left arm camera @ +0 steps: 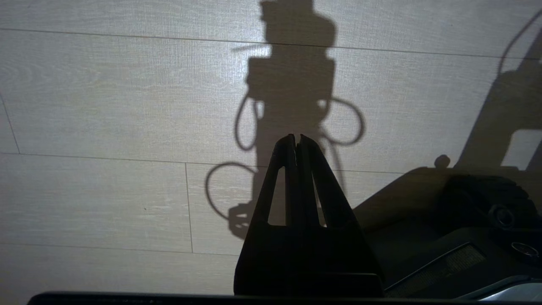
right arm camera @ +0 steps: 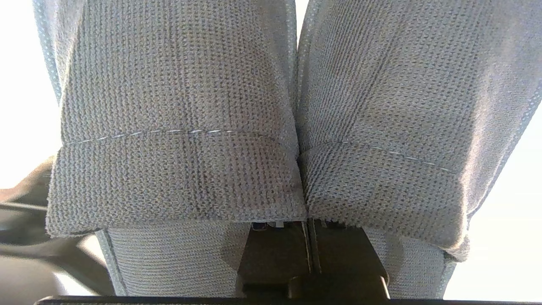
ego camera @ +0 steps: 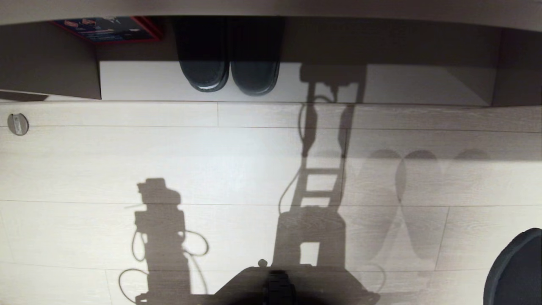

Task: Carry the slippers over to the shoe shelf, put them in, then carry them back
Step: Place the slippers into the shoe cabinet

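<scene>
Floorboards (ego camera: 211, 169) of pale wood grain are filling most of the head view and most of the left wrist view behind the left pincer (left arm camera: 296, 140), which is hanging over them with its two dark fingers pressed together and nothing between them. Only the head view is showing the shoe shelf (ego camera: 139, 80), a low pale compartment lying well ahead of both pincers, with a dark overhang shading its back. A dark pair of shoes (ego camera: 228, 72) with paler toe rims is sitting inside it, toes pointing out toward the robot, and a red-edged box (ego camera: 106, 27) is lying deeper in, beside that pair.

The right wrist view is showing the slippers (right arm camera: 169, 127): their two knitted bands are lying side by side, touching, directly over the right pincer (right arm camera: 308, 237). The pincer is clamping shut on them where the two inner edges are meeting. The head view is catching just two long slipper-shaped shadows on the boards and a dark rounded shape (ego camera: 516, 267) at its lower right corner; what that shape is cannot be told.

The robot base (left arm camera: 465, 220) is showing dark beside the left pincer. A small round metal disc (ego camera: 17, 124) is sitting in the floor near the shelf's left end
</scene>
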### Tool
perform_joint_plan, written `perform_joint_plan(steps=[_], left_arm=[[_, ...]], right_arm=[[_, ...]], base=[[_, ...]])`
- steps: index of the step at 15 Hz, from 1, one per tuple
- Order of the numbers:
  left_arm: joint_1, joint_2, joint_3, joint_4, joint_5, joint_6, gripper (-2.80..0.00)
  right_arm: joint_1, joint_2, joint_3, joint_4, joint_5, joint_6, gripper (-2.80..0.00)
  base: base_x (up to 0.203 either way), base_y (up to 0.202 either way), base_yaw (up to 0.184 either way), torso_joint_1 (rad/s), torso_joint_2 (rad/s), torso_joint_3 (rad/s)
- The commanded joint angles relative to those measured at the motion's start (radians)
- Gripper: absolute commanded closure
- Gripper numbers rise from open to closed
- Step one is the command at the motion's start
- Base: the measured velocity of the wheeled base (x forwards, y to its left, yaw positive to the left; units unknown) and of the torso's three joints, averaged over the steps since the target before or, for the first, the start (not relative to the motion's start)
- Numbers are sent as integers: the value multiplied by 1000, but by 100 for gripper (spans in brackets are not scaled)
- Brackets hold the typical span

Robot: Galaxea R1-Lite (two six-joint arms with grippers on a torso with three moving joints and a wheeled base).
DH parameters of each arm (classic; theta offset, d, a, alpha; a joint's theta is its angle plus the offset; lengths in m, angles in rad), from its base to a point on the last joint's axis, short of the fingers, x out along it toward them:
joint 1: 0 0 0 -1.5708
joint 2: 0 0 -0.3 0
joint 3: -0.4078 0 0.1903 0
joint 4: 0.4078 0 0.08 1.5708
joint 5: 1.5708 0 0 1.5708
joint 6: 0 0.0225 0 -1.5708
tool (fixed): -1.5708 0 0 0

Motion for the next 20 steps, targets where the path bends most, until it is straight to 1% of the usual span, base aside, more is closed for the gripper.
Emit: perform_joint_plan(steps=[1, 3, 5, 10, 12, 13, 15, 20], left_arm=[[0, -1, 0, 0, 0, -1, 0], [0, -2, 0, 0, 0, -1, 0], [0, -1, 0, 0, 0, 0, 0], [0, -2, 0, 0, 0, 1, 0], [0, -2, 0, 0, 0, 1, 0], [0, 0, 0, 0, 0, 1, 0], [0, -2, 0, 0, 0, 1, 0], [0, 0, 0, 0, 0, 1, 0]], right_arm=[[0, 53, -49, 18, 27, 4, 0], [1, 179, -83, -8, 47, 14, 0], [2, 346, -97, -112, 54, 17, 0], [12, 828, -156, -496, 63, 12, 0], [34, 960, -233, -659, 67, -21, 0], [54, 990, -294, -704, 67, -62, 0], [69, 1056, -376, -734, 65, -102, 0], [78, 1189, -473, -757, 68, -103, 0]], base=[[0, 0, 0, 0, 0, 0], [0, 0, 0, 0, 0, 0], [0, 0, 0, 0, 0, 0], [0, 0, 0, 0, 0, 0], [0, 0, 0, 0, 0, 0], [0, 0, 0, 0, 0, 0], [0, 0, 0, 0, 0, 0], [0, 0, 0, 0, 0, 0]])
